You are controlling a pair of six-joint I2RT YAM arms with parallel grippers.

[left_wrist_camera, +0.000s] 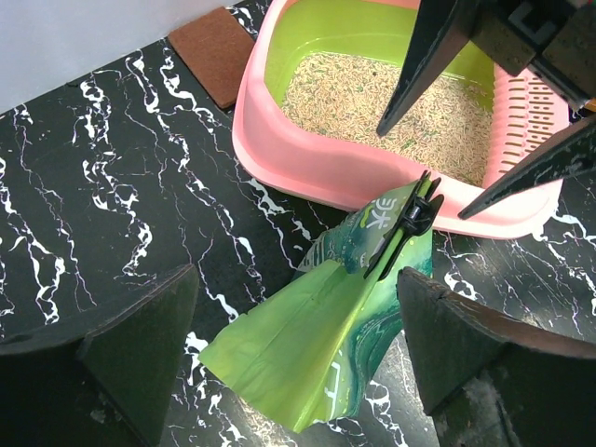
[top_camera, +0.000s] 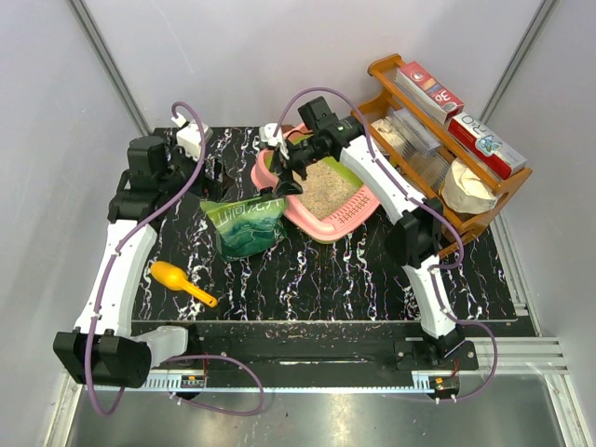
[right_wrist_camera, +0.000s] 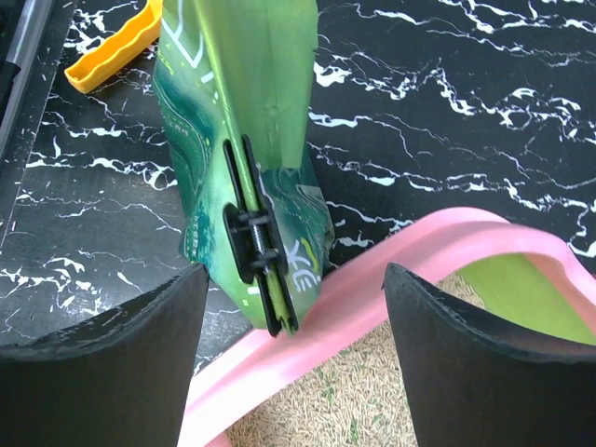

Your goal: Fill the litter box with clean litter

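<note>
The pink litter box (top_camera: 349, 219) with lime-green inner walls sits at the table's back centre. Beige clean litter (top_camera: 328, 183) covers its floor. A green bag (top_camera: 247, 223), shut with a black clip (right_wrist_camera: 251, 244), lies left of the box, and its clipped top leans on the pink rim (right_wrist_camera: 372, 289). My right gripper (right_wrist_camera: 296, 270) hangs open over that rim and the clip, holding nothing. My left gripper (left_wrist_camera: 298, 275) is open just left of the bag (left_wrist_camera: 317, 345), fingers on either side and apart from it. The left wrist view also shows the box wall (left_wrist_camera: 307, 163) and litter (left_wrist_camera: 363, 88).
A yellow-orange scoop (top_camera: 182, 282) lies on the table front left. A brown wooden rack (top_camera: 438, 140) with boxes and bags stands just right of the litter box. A brown mat (left_wrist_camera: 219, 51) lies behind the box. Grey walls close in the sides.
</note>
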